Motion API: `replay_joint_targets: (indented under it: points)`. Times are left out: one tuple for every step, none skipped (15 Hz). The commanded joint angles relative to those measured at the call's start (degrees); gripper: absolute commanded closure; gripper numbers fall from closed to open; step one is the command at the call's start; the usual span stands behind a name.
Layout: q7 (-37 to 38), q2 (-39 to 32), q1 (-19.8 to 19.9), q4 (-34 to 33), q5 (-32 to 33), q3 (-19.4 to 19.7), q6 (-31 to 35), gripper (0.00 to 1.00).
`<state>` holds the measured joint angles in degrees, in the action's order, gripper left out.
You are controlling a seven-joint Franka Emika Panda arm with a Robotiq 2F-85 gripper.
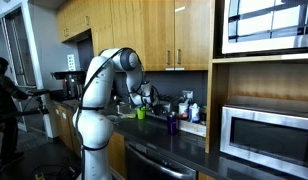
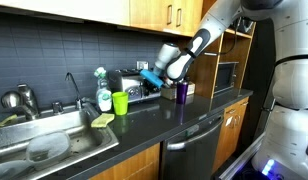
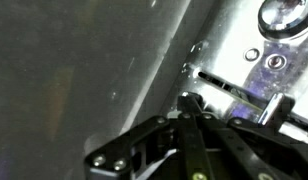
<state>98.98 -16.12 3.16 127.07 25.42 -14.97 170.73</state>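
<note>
Cup (image 2: 120, 102) on counter (image 2: 164, 116), right of sink (image 2: 94, 138) (faucet (image 2: 71, 86) behind); claw (image 2: 153, 77) right of cup, above counter.

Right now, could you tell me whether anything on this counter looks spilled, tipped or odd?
Nothing stands out: the green cup and the purple cup both stand upright on the dark counter.

exterior: far, behind the arm (image 1: 94, 90), looking along the worktop (image 1: 184, 148) | exterior: nearer, from the sink (image 2: 14, 140) end | shared: arm, green cup (image 1: 140, 114) | wrist: tight on metal appliance (image 3: 244, 60), fingers (image 3: 194, 150) at bottom
</note>
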Motion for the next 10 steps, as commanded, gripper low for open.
replay_joint_targets:
  points:
    - [-1.73, 1.58, 0.74, 3.47, -1.62, -2.41, -0.93, 1.00]
    - [-1.91, 2.03, 0.76, 3.96, -1.71, -2.69, -1.15, 1.00]
    - [-2.11, 2.38, 0.87, 4.50, -1.94, -3.07, -1.35, 1.00]
    - [-2.24, 2.66, 0.96, 5.12, -2.18, -3.39, -1.55, 1.00]
    - [-2.48, 2.78, 1.08, 5.57, -2.41, -3.70, -1.72, 1.00]
    - [-2.80, 2.97, 1.22, 5.98, -2.56, -3.95, -1.79, 1.00]
    - [-3.35, 3.14, 1.41, 6.23, -2.84, -4.29, -1.94, 1.00]
    - [-3.86, 3.49, 1.64, 6.49, -2.97, -4.62, -2.02, 1.00]
    - [-4.50, 3.80, 1.94, 6.61, -3.26, -5.09, -2.05, 1.00]
    - [-5.14, 4.24, 2.12, 6.70, -3.49, -5.47, -2.12, 1.00]
